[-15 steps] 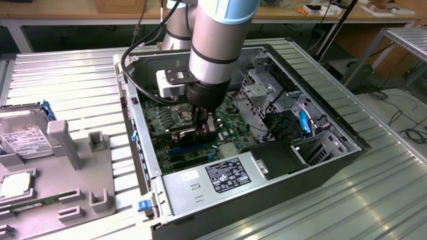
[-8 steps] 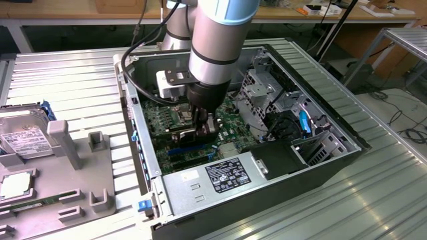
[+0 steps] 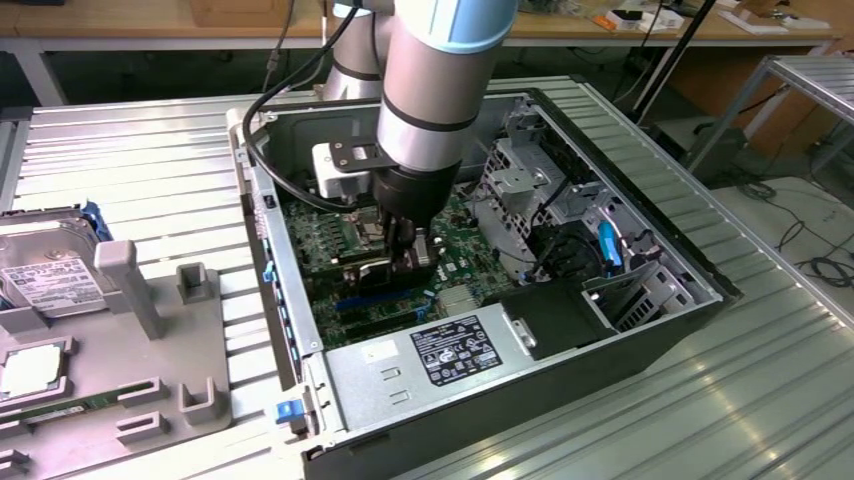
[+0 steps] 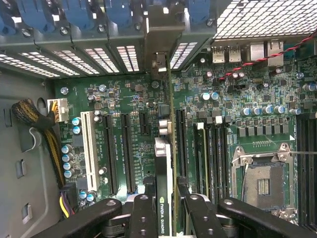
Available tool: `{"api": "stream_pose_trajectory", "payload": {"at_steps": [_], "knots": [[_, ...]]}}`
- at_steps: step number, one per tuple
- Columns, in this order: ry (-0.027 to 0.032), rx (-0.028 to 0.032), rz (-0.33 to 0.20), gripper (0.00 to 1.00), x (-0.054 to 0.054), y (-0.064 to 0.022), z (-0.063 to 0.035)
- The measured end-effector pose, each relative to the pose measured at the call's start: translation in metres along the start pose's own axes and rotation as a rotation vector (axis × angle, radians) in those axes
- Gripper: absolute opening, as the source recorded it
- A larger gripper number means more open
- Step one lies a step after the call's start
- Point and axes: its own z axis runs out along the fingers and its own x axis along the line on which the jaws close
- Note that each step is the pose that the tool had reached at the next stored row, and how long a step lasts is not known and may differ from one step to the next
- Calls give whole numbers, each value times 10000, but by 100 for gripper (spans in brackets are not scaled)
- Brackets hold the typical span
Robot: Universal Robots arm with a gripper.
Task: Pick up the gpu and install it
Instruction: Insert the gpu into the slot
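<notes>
- Arm (image 3: 427,90) reaches down into the open computer case (image 3: 296,320), which lies on its side on the ribbed metal table (image 3: 134,160).
- Gripper (image 3: 407,262) sits low inside the case over the green motherboard (image 3: 314,235), at about 11 o'clock from the silver power supply (image 3: 454,350) in the exterior view.
- Jaws: narrow, clamped on the gpu (image 3: 384,272), one finger on each face of the card.
- Wrist view: gpu (image 4: 163,158) seen edge-on, upright, between the two black fingers (image 4: 143,213), with the gripper (image 4: 164,208) centred on it.
- Card runs parallel to the long black slots on the motherboard (image 4: 228,119), between the white slot (image 4: 89,148) and the processor socket (image 4: 262,183).
- Its metal end bracket (image 4: 163,29) stands against the perforated rear wall of the case.
- Cannot tell whether the card's lower edge is seated in a slot.
- Exterior view, 9 o'clock from the case: grey parts tray (image 3: 160,380), with a hard drive (image 3: 47,275) lying in it, well apart from the gripper.
</notes>
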Motion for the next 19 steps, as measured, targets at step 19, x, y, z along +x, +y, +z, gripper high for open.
{"api": "stream_pose_trajectory", "payload": {"at_steps": [19], "knots": [[2,-14,-333,27,7,0,6]]}}
